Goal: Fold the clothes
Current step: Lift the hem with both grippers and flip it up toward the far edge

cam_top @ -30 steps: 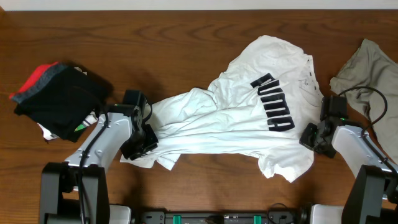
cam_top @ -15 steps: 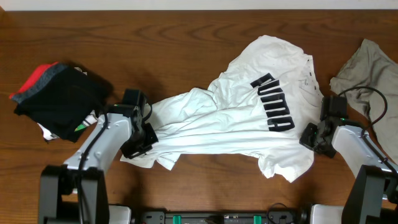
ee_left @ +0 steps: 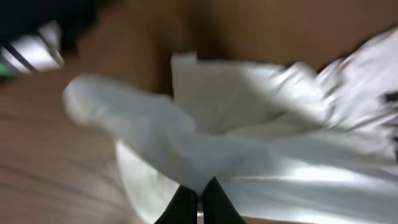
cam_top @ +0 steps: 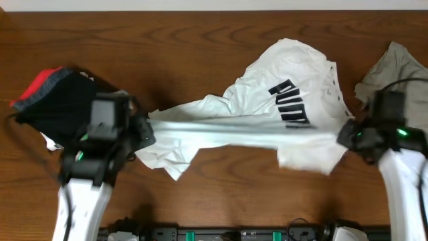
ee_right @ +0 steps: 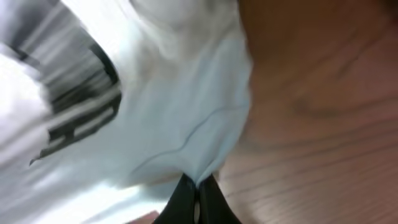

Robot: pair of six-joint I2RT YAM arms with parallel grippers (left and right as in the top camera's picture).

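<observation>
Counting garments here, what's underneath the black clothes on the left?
A white scrap peeks out under the black clothes' lower edge; whatever else lies beneath is covered.

Dark brown wood-grain table [cam_top: 200, 60]

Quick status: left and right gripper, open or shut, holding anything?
Left gripper: shut on the white T-shirt.
Right gripper: shut on the white T-shirt too.

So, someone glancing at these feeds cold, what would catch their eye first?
The white PUMA T-shirt, mid-frame, stretched into a taut band from both ends. The left pincer is shut on its left end and the right pincer on its right edge. A black and red pile sits at the far left, a khaki garment at the far right.
</observation>
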